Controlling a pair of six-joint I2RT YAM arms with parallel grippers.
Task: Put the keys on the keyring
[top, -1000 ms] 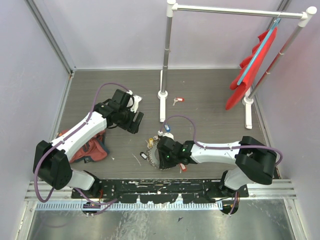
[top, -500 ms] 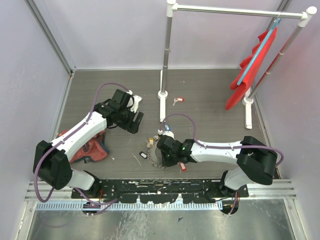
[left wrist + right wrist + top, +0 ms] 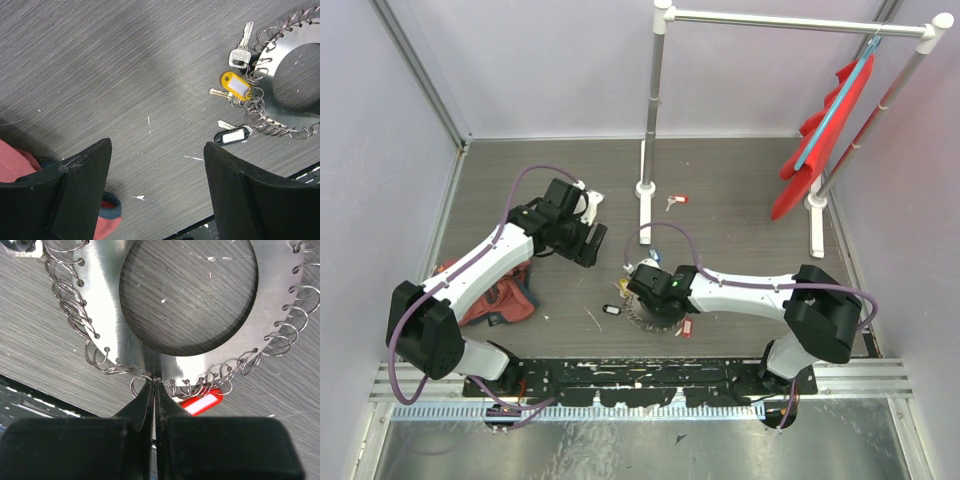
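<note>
From above, the right gripper [image 3: 652,305] is down on the keyring [image 3: 642,318]. Left wrist view: the left gripper [image 3: 157,172] gapes wide and empty, with the keys [image 3: 237,86] ahead to its right. Right wrist view: fingers [image 3: 145,400] closed, pinching the keyring's near rim.

Keyring [image 3: 276,75], keys [image 3: 236,86], red cloth [image 3: 505,300] on table [image 3: 740,190]

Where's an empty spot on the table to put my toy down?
Bare table lies between the back wall and the left arm, and from the red-tagged key to the right rack post. Crowded front middle: keyring, keys, right arm. Red cloth fills the front left.
</note>
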